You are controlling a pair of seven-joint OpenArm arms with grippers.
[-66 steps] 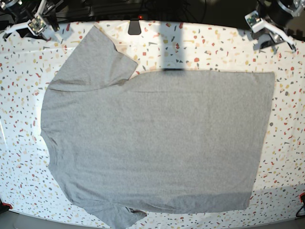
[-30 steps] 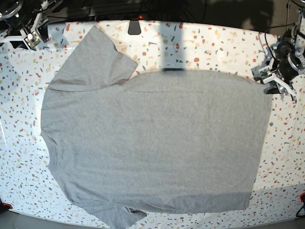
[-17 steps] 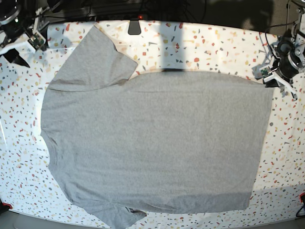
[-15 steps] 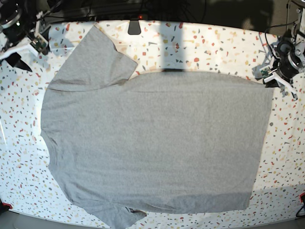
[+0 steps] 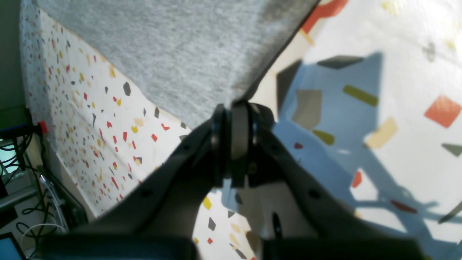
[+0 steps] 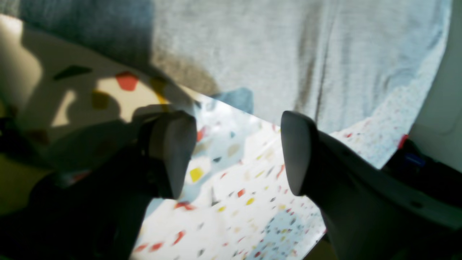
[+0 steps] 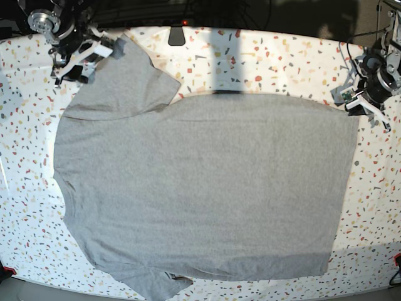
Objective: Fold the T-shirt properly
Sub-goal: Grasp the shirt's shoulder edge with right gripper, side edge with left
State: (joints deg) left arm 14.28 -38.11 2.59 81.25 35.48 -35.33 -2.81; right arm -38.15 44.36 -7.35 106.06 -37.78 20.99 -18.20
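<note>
base view: the t-shirt (image 7: 207, 182) lies flat and plain side up on the terrazzo counter (image 7: 282, 59), unmoved since a second ago. the left gripper (image 5: 234, 108) has closed on the hem corner and now pinches the cloth there. the right gripper (image 6: 238, 151) has travelled in to the upper sleeve (image 7: 125, 78) and spread its jaws wide, holding nothing. judgement: one corner is secured; the sleeve grasp is pending before lifting the fold.

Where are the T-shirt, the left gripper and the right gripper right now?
T-shirt (image 7: 207, 188): base view, middle of the grey body panel.
Left gripper (image 5: 234, 108): left wrist view, closed fingertips at the shirt's hem corner.
Right gripper (image 6: 234, 151): right wrist view, gap between the open fingers, just short of the sleeve edge.
</note>
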